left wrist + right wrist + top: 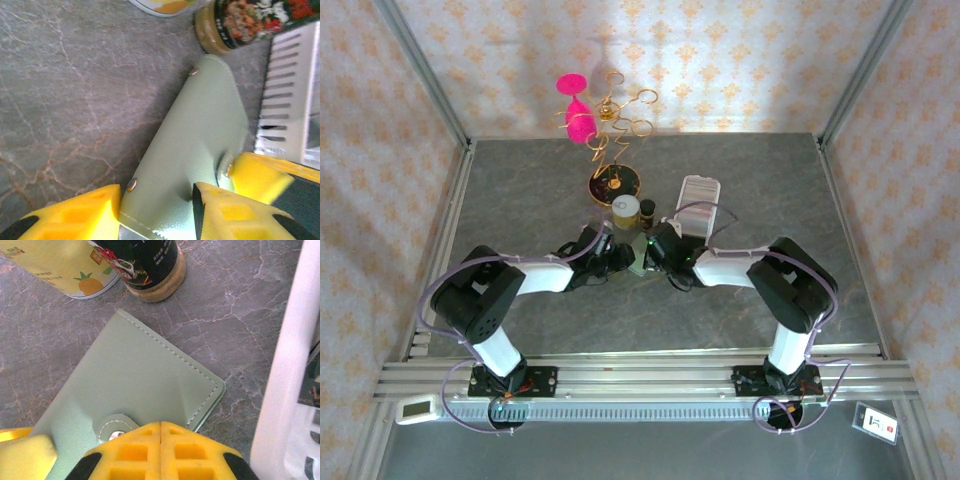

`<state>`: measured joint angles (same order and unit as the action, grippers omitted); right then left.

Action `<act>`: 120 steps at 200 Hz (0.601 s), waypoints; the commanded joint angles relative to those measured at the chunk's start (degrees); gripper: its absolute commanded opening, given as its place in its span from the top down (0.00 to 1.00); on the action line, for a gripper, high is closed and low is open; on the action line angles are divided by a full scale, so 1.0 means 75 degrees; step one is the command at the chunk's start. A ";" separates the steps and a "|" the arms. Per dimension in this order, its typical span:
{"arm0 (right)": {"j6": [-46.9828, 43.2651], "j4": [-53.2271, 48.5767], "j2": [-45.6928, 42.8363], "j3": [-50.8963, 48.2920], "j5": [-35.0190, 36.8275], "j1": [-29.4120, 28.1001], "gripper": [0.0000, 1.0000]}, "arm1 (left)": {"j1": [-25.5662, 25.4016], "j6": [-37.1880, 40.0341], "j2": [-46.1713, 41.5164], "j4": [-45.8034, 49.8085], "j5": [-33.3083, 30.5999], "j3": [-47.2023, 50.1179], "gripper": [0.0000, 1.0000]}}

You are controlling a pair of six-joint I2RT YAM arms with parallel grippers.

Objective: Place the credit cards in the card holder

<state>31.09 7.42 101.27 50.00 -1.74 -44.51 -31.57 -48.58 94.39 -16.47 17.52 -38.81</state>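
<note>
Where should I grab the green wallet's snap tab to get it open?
Judging from the right wrist view, take the small rounded snap tab by its free rim, coming in low along the wallet face, since the tab lies flat against the closed cover. The right gripper sits shut right beside it; the left gripper straddles the wallet's near end, which may steady it.

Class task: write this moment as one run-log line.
left gripper: astride card holder | right gripper: shut at holder edge | cards: unseen

Both arms bent inward, wrists meeting at table centre. Left gripper (157,210) partly open, yellow fingers (75,215) spread on either side of green wallet. Right gripper (161,440) fully closed, pads pressed together at wallet edge.
</note>
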 commanded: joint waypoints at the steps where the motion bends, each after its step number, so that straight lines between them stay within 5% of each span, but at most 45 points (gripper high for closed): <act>1: 0.0164 -0.0002 -0.0290 -0.0246 -0.0118 0.0017 0.94 | -0.0158 -0.0308 -0.0555 -0.0861 0.0334 0.0253 0.64; 76: 0.0284 0.0327 -0.0743 -0.0707 -0.0336 0.0017 0.94 | -0.0320 -0.0260 -0.0375 -0.0696 0.0179 0.0194 0.81; 120: 0.0388 0.0348 -0.1147 -0.0833 -0.0362 0.0017 0.92 | -0.0349 -0.0081 -0.0672 -0.0355 -0.0099 0.0290 1.00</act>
<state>32.77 9.13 95.79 44.38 -4.21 -44.45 -33.67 -50.48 91.13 -20.25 18.37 -36.69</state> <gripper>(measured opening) 0.068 0.039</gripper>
